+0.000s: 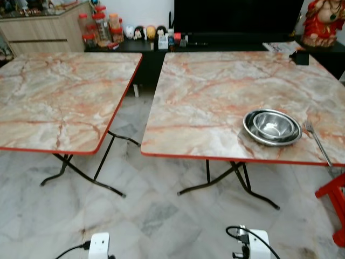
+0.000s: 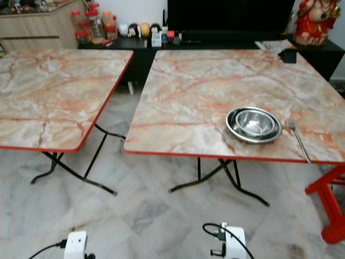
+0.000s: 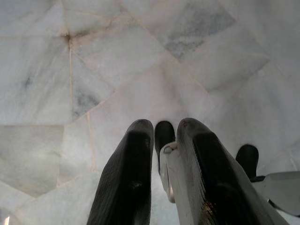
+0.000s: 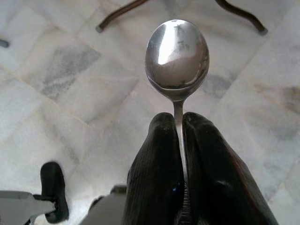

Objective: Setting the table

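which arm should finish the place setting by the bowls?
Right. The right gripper is already shut on the spoon, and the steel bowls with the fork sit on the table's right side. The left gripper carries nothing.

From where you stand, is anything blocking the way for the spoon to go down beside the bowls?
Nothing visible. The right tool grips the spoon low over the floor; the tabletop left of the bowls is bare, the fork right.

A red figurine (image 1: 325, 21) stands at one o'clock, plastic jars (image 1: 99, 26) at eleven beside a wooden cabinet (image 1: 46, 29), a red stool (image 1: 335, 202) at four.
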`<state>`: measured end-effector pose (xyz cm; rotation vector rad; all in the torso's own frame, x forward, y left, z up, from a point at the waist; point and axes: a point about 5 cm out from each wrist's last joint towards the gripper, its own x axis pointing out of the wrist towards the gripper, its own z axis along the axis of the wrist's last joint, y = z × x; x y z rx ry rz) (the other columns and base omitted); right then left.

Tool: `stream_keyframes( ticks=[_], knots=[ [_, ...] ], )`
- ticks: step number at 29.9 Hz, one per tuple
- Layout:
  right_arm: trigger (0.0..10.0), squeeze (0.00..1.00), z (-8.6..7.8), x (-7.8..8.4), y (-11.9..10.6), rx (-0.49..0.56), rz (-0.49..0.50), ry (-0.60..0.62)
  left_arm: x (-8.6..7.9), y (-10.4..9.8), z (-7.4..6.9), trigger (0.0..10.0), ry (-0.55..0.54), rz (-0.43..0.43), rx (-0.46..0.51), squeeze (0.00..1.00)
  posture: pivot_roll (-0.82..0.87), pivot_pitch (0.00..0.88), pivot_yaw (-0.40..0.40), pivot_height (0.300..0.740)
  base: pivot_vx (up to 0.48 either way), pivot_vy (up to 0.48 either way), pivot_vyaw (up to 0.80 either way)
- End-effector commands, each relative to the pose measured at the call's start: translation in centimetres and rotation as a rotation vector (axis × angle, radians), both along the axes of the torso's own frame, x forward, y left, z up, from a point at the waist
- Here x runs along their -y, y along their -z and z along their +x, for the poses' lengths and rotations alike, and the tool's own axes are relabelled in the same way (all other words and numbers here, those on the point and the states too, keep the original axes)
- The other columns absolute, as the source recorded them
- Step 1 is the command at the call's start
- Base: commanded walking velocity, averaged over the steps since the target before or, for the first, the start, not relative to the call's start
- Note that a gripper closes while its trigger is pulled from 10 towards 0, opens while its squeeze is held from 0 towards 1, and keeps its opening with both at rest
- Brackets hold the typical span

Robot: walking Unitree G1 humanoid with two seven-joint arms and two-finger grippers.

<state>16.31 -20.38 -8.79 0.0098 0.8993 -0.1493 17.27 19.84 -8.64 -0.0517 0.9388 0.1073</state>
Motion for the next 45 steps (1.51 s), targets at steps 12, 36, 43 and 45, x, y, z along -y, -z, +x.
stream_keyframes(
  ticks=[12, 36, 43, 45],
  knots=[
    [10.0, 0.0, 0.23, -0.35, -0.05, 0.007, 0.004, -0.007, -0.21, -0.01, -0.04, 10.0, -0.012, 0.004, -0.001, 0.0, -0.06, 0.0, 0.007, 0.74, 0.394, 0.0, 0.0],
    [10.0, 0.0, 0.1, -0.04, -0.04, 0.005, -0.001, 0.009, -0.42, -0.17, 0.23, 10.0, 0.013, 0.023, 0.004, 0.0, -0.06, 0.0, 0.012, 0.74, 0.13, -0.065, 0.0],
    [10.0, 0.0, -0.02, 0.07, -0.02, 0.005, -0.008, 0.018, -0.29, -0.09, 0.09, 10.0, 0.013, 0.018, 0.0, 0.0, -0.06, 0.0, 0.011, 0.74, 0.0, -0.364, 0.0],
    [10.0, 0.0, -0.12, 0.14, 0.0, 0.005, -0.01, 0.023, -0.21, -0.04, 0.01, 10.0, 0.01, 0.014, -0.001, 0.0, -0.06, 0.0, 0.008, 0.74, 0.0, -0.36, 0.0]
  ],
)
